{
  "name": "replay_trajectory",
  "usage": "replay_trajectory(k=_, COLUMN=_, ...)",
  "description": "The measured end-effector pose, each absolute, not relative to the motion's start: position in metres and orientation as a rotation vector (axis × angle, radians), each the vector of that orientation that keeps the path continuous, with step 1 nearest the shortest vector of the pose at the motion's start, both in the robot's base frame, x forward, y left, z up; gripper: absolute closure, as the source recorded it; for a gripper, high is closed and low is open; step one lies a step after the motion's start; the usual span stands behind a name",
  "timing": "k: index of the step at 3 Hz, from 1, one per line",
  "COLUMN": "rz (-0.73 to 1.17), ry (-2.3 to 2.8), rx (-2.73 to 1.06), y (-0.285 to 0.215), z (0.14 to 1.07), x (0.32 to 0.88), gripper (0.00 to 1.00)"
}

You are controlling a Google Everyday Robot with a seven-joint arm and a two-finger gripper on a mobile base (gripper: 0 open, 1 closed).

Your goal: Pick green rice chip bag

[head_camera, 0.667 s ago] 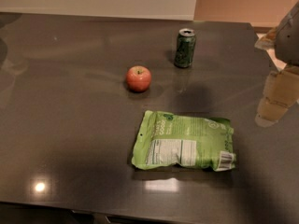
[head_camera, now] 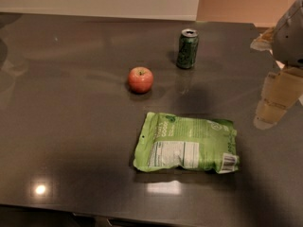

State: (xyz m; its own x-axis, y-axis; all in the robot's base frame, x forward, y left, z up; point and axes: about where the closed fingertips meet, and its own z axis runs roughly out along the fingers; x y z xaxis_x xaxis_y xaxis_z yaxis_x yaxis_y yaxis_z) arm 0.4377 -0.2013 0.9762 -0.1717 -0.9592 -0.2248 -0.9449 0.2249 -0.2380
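The green rice chip bag point(head_camera: 186, 149) lies flat on the dark tabletop point(head_camera: 71, 126), right of centre and towards the front. It is lime green, with its white nutrition label and barcode facing up. My gripper point(head_camera: 276, 100) hangs at the right edge of the view, above the table. It is to the right of the bag and slightly behind it, well apart from it and holding nothing that I can see.
A red apple point(head_camera: 140, 79) sits behind and to the left of the bag. A small dark green drink can point(head_camera: 187, 48) stands upright further back. The table's front edge runs along the bottom of the view, and a pale wall lies behind the table.
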Motion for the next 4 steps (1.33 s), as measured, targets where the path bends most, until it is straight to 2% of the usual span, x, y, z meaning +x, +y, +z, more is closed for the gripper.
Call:
replay_trajectory(k=2, rz=0.069, ry=2.081, rx=-1.962, y=-0.148, z=0.933, x=0.419, gripper=0.00)
replay_trajectory(k=4, rz=0.095, ry=2.107, rx=-2.054, y=-0.133, z=0.871, x=0.415, gripper=0.00)
